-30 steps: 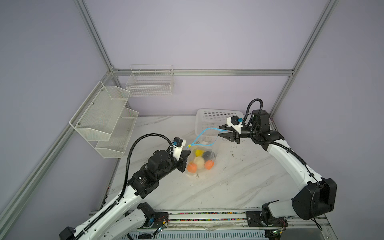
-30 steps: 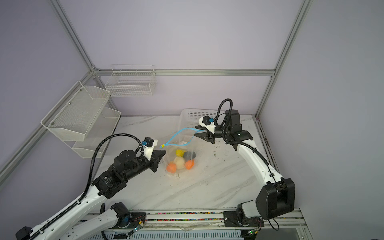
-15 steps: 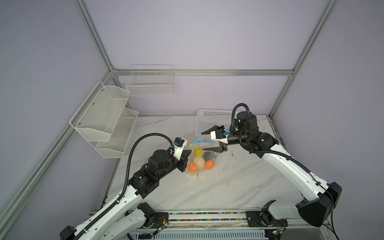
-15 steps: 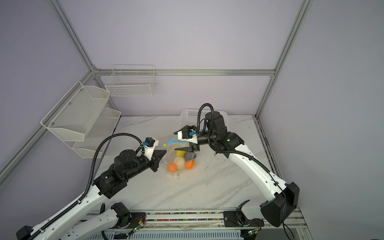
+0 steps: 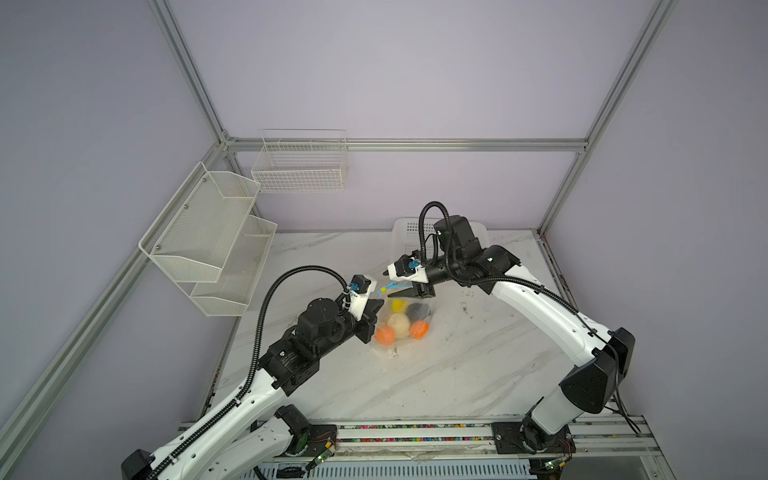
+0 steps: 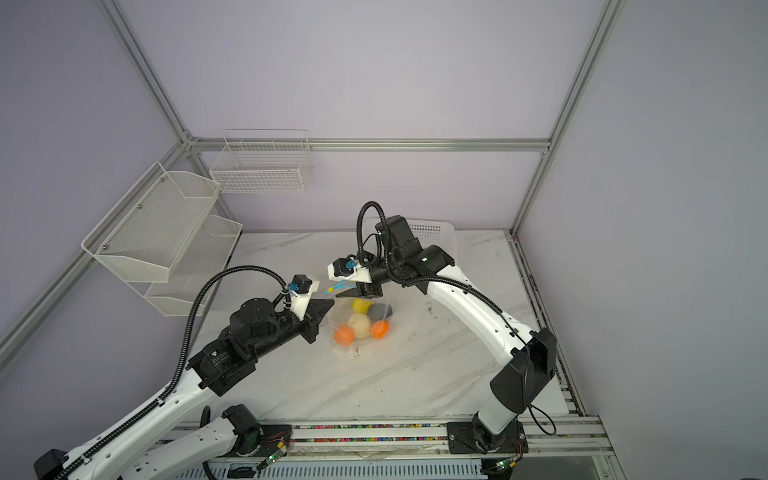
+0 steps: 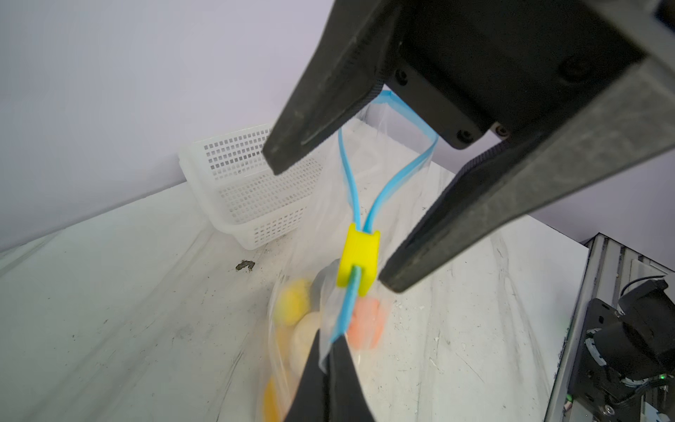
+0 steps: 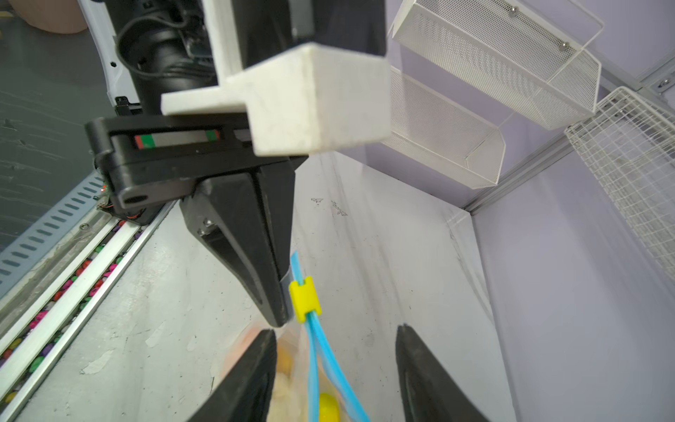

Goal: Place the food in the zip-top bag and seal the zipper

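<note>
Zip-top bag [image 5: 388, 347] is up by its top edge, with the food [image 5: 399, 324] bunched in its belly low on the counter [image 5: 457, 374]. Left gripper [image 7: 330, 339] has its fingers pinched tight on the zipper [image 7: 350, 182] strip's end, just beside the yellow slider [image 7: 358, 259]. Right gripper [image 8: 334, 330] has its fingers spread, straddling the split tracks and gripping nothing. This looks like the sealing step. Next the right fingers should clamp the tracks beside that slider, and the left gripper should open and let go of the strip's end.

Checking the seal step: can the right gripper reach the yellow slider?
Probably yes: the right gripper is open, the slider just beyond its fingertips, nothing between; the left gripper pinches the zipper beside it.
</note>
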`<state>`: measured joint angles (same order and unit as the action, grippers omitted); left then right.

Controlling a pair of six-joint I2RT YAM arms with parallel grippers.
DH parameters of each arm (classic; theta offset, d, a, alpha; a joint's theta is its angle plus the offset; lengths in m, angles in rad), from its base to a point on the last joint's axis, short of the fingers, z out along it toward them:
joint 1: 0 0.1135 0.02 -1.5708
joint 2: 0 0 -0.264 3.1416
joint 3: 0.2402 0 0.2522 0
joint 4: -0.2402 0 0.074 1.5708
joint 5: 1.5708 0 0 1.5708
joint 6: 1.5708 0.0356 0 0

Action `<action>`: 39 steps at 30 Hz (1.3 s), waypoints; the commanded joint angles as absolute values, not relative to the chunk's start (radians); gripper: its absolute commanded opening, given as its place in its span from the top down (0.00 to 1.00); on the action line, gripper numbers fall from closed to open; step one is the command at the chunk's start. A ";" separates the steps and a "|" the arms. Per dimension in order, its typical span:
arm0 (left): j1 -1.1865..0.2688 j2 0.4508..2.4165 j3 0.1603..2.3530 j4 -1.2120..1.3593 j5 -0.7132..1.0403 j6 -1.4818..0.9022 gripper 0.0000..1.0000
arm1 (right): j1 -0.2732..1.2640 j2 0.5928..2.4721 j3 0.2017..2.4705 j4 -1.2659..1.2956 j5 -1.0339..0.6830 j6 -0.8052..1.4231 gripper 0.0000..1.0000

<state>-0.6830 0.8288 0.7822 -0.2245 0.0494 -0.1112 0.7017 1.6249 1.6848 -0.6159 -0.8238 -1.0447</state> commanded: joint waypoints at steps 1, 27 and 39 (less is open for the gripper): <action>-0.683 0.826 0.823 -0.186 0.064 -0.077 1.00 | 0.707 1.633 1.719 -0.715 -0.813 -1.079 0.53; -0.667 0.754 0.824 -0.256 0.035 0.012 0.64 | 0.706 1.646 1.750 -0.730 -0.765 -1.070 0.86; -0.581 0.731 0.788 -0.116 0.231 -0.009 0.68 | 0.706 1.644 1.756 -0.729 -0.767 -1.060 0.87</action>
